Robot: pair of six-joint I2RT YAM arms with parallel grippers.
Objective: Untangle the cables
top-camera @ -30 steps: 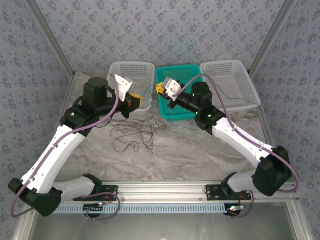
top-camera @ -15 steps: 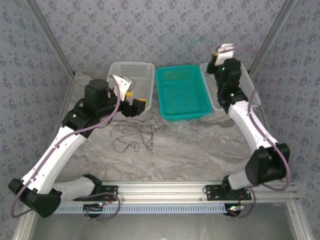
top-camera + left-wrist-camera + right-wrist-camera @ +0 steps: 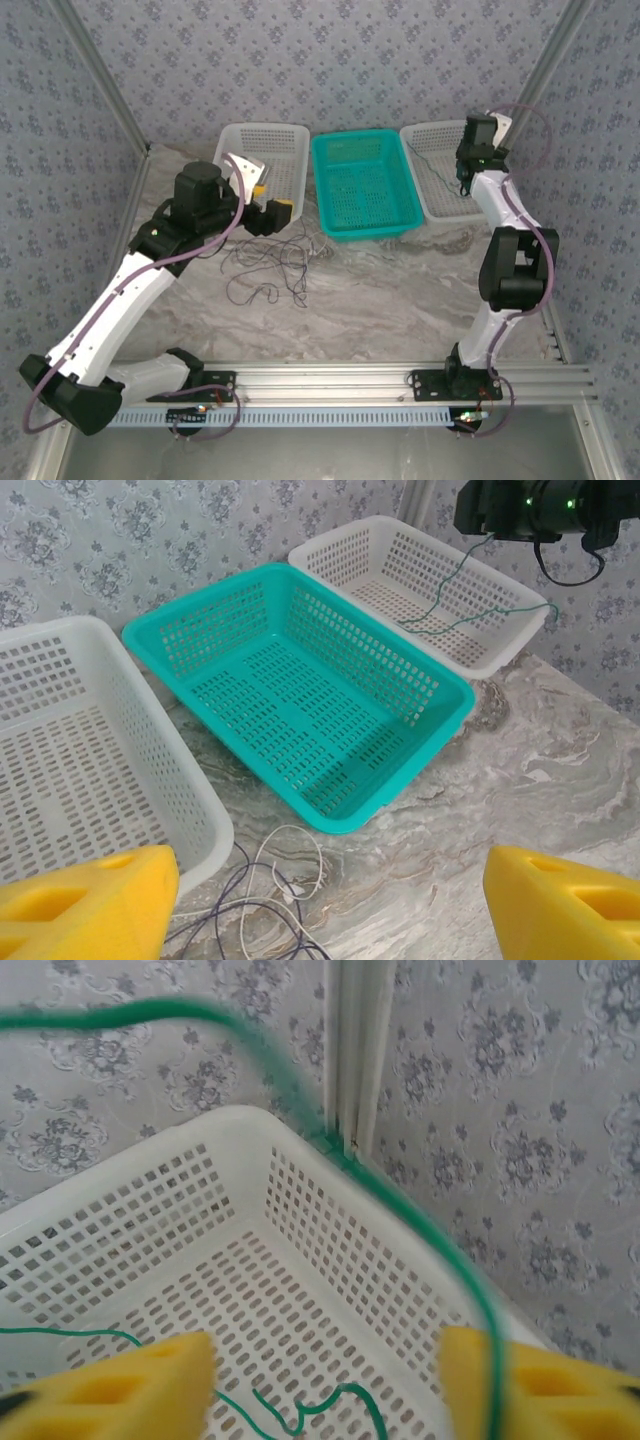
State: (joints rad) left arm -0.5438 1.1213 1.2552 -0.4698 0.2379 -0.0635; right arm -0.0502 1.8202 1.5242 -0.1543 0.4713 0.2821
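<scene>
A loose tangle of thin dark and whitish cables [image 3: 265, 265] lies on the marble table in front of the left white basket [image 3: 285, 150]; its upper loops [image 3: 262, 895] show between my left fingers. My left gripper [image 3: 272, 200] [image 3: 325, 905] hovers open above them, holding nothing. A green cable [image 3: 440, 172] [image 3: 455, 610] lies in the right white basket [image 3: 495, 170]. Over that basket's far corner my right gripper [image 3: 476, 140] [image 3: 325, 1390] stands open. A blurred green cable [image 3: 400, 1210] arcs past its right fingertip [image 3: 545, 1380], and more green loops [image 3: 300, 1410] rest on the basket floor.
A teal basket [image 3: 362, 185] [image 3: 300, 700] sits between the two white ones with nothing in it. Patterned walls and metal corner posts [image 3: 355, 1050] close in the back and sides. Open marble table lies in front of the baskets.
My right arm swung from over the teal basket to the right white basket with the green cable, then opened its jaws. My left gripper opened and stayed near the tangle.
</scene>
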